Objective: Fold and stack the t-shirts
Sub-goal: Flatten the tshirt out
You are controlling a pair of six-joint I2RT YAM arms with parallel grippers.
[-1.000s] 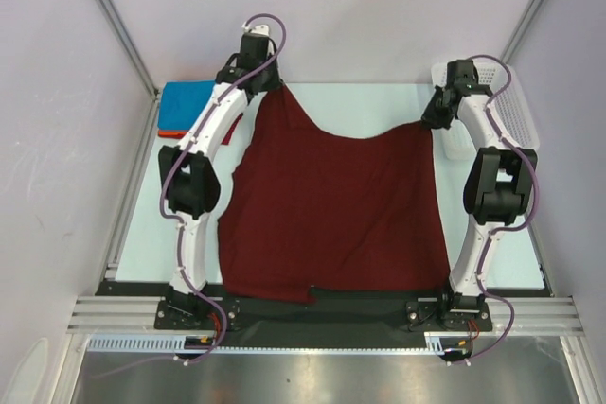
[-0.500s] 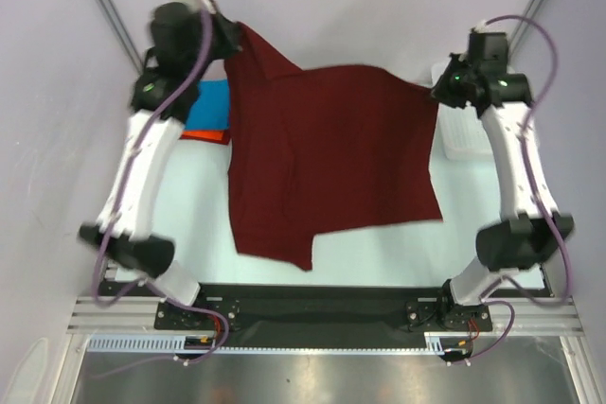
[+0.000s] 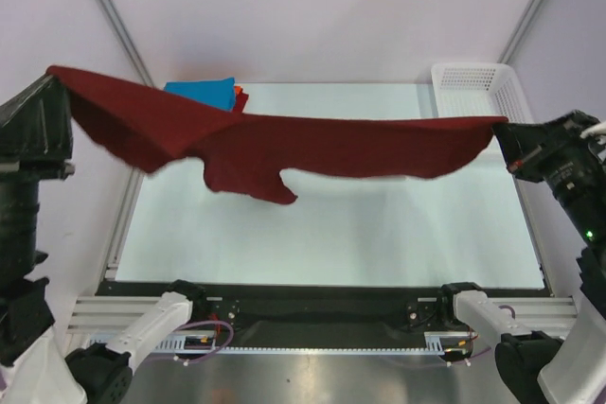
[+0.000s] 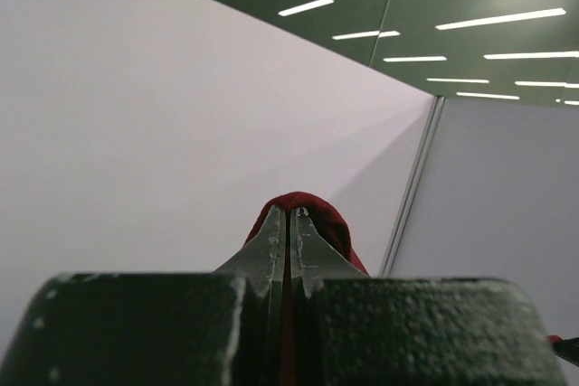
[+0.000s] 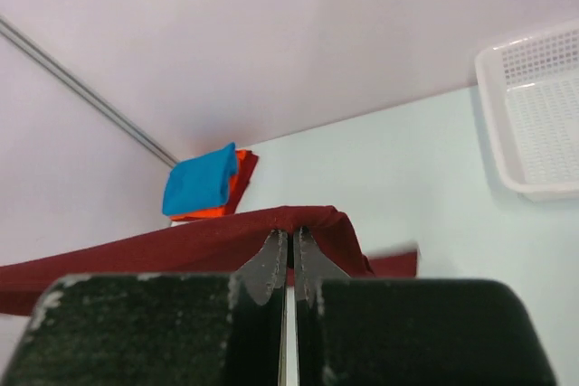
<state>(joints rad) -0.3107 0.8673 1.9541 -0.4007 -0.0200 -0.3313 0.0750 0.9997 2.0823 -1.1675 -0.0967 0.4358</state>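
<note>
The dark maroon t-shirt [image 3: 312, 144] hangs stretched in the air high above the table, held at both ends. My left gripper [image 3: 57, 78] is shut on its left corner, seen in the left wrist view [image 4: 312, 214]. My right gripper [image 3: 499, 128] is shut on its right corner, seen in the right wrist view [image 5: 298, 221]. A sleeve droops at the shirt's middle left. The bright blue t-shirt [image 3: 201, 91] lies folded on the orange-red t-shirt [image 3: 240, 96] at the table's back left; both also show in the right wrist view, blue [image 5: 199, 183] over orange-red [image 5: 242, 174].
A white mesh basket [image 3: 478, 92] stands at the table's back right, also in the right wrist view [image 5: 534, 115]. The pale table [image 3: 379, 234] lies beneath the lifted shirt. Enclosure walls and metal posts close in on both sides.
Both arms have risen high and swung outward toward the camera, lifting the maroon shirt off the table and stretching it flat in the air.
</note>
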